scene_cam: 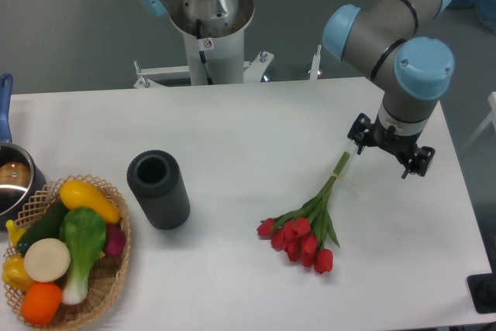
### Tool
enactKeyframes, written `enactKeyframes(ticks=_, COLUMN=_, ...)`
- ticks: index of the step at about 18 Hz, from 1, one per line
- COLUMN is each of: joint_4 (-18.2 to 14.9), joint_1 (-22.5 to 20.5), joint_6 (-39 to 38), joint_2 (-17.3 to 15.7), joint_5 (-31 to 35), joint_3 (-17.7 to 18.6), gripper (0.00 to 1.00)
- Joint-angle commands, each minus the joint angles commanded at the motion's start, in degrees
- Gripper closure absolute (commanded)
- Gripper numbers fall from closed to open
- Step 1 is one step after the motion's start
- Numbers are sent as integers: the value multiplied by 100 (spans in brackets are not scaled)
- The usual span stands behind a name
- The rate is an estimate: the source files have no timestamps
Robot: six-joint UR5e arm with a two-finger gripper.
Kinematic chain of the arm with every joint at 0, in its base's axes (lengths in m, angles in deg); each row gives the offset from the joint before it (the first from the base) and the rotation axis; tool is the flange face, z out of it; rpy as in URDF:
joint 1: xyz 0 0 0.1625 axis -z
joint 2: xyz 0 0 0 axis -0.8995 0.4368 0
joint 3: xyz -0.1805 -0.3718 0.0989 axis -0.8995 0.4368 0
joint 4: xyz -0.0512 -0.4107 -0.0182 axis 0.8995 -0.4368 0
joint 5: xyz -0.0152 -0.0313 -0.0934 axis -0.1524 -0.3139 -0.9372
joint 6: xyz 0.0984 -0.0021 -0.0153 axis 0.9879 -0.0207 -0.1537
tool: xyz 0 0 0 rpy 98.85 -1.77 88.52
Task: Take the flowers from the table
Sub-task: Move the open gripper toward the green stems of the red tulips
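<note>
The flowers (306,226) lie on the table (232,122), stems running up-right toward the gripper (390,151), red heads pointing down-left. The gripper hovers just beyond the stem tips, its fingers looking spread apart and holding nothing.

1. To my far left, a round wicker basket (116,265) sits at the front corner, cut off by the frame's edge.
2. Inside it I see toy produce: a yellow squash (91,199), a green-and-white leafy vegetable (81,242), an orange (40,302) and a cream disc (47,260).
3. Just behind the basket stands a metal pot (14,180) with a blue handle (5,106).
4. Right of the basket, a dark grey cylinder (159,189) stands with its open end up.
</note>
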State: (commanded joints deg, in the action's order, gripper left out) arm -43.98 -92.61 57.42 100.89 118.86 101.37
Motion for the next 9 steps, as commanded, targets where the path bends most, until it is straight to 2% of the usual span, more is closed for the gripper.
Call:
enactKeyframes(ticks=7, joint_4=26, joint_1=0, joint_6=0, joint_2=0, joint_5=-53, joint_3=26, gripper=0)
enactKeyframes(ticks=9, joint_4=79, joint_1=17, joint_6=-9, joint_2=9, joint_5=-44, joint_3=140, gripper=0)
